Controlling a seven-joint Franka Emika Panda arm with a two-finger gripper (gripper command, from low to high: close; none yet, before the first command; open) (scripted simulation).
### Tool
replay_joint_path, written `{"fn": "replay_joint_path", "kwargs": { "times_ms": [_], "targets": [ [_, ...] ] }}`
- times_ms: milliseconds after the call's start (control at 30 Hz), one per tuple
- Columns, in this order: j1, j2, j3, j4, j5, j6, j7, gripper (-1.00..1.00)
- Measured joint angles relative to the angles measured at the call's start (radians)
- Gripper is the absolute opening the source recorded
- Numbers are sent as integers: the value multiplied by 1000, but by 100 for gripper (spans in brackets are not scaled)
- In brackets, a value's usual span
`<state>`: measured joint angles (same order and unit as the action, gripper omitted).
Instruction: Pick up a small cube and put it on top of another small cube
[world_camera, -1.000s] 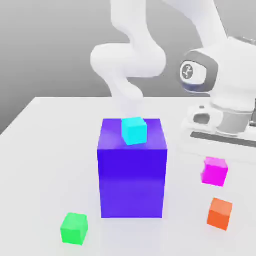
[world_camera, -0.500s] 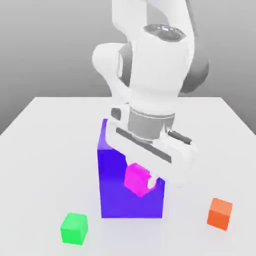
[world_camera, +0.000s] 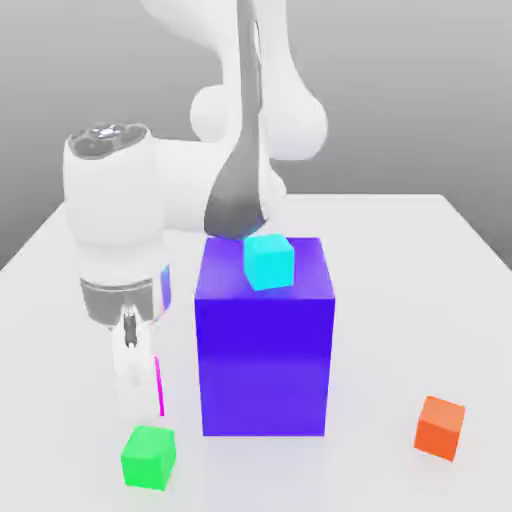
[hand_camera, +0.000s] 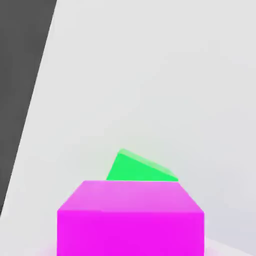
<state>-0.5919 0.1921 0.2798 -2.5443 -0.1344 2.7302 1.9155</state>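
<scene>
Item: small plain magenta cube (hand_camera: 130, 220), pinched between my fingers; in the exterior view it shows as a thin magenta edge (world_camera: 159, 385) beside my white gripper (world_camera: 140, 385), held above the table and just above the small plain bright green cube (world_camera: 148, 456).

Item: green cube, resting on the pale grey table (world_camera: 400, 250), at the exterior view's lower left; from my hand camera it peeks out past the magenta cube (hand_camera: 137, 167).

Item: big blue-purple block (world_camera: 264, 345), upright, just beside my gripper, with a small cyan cube (world_camera: 268, 261) on top.

Item: small orange cube (world_camera: 440, 427), well apart, at the exterior view's right.
</scene>
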Motion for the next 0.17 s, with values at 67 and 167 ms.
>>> {"fn": "replay_joint_path", "kwargs": {
  "times_ms": [67, 167],
  "targets": [
    [20, 58, -30, 4, -39, 51, 30, 100],
    [20, 58, -30, 4, -39, 51, 30, 100]
  ]
}}
